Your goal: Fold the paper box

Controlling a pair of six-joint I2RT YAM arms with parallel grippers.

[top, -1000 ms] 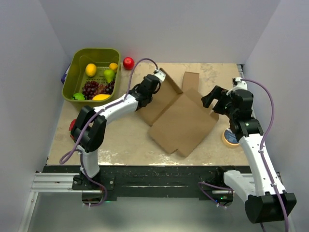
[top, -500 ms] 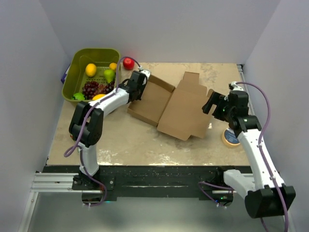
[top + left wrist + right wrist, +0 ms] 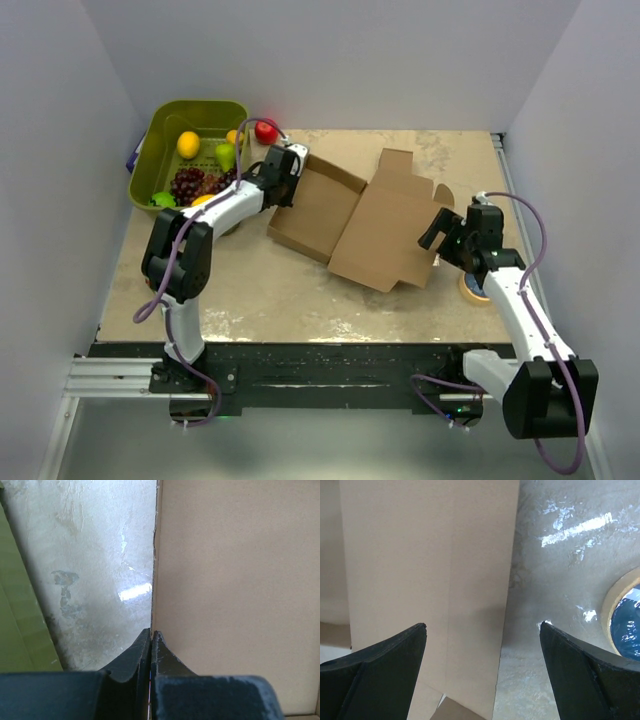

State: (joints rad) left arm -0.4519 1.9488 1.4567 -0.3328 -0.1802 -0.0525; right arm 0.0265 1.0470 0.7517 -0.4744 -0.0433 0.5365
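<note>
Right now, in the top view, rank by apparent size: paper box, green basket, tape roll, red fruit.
1. paper box
2. green basket
3. tape roll and red fruit look alike; the tape is partly hidden.

The large brown corrugated cardboard paper box [image 3: 360,225] lies mid-way across the mottled beige stone-look table [image 3: 260,290]. My left gripper [image 3: 295,158] is at its far-left edge, my right gripper [image 3: 436,226] just beside its right edge. The green plastic bin [image 3: 200,103] holding fruit [image 3: 188,145] sits in the far-left corner. A small red fruit [image 3: 265,131] is just right of it, and a tan tape roll [image 3: 470,290] lies under my right arm.
</note>
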